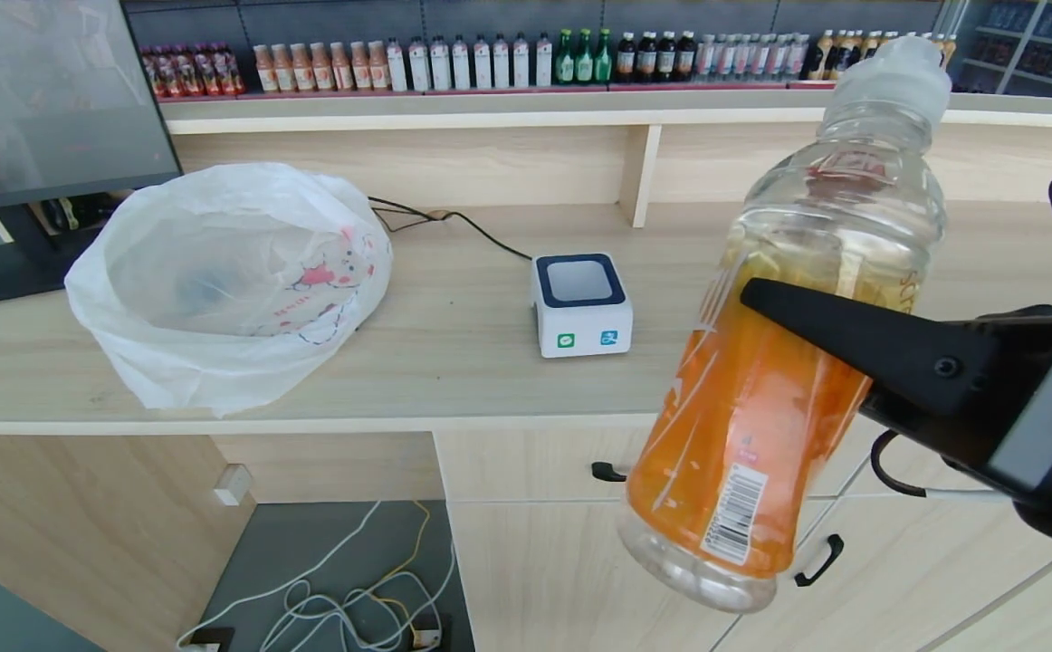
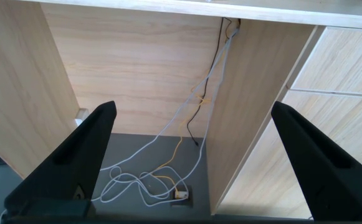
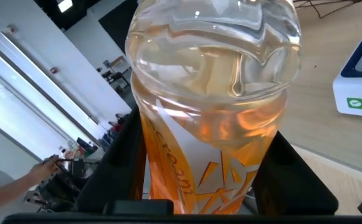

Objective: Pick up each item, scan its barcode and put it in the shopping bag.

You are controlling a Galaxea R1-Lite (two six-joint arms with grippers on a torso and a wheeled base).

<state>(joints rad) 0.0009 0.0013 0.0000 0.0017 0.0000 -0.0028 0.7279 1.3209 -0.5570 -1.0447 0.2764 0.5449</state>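
Right jaws clamp bottle (image 1: 743, 426), barcode (image 1: 732, 512) showing.

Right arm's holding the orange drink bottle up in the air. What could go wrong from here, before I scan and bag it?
1. The right gripper pinches the smooth clear plastic bottle of orange drink tilted in mid-air. A slip could drop it onto the wooden counter or the floor.
2. Its barcode faces the head camera, not the white cube scanner with its upward window. The scan may miss unless the bottle is turned.
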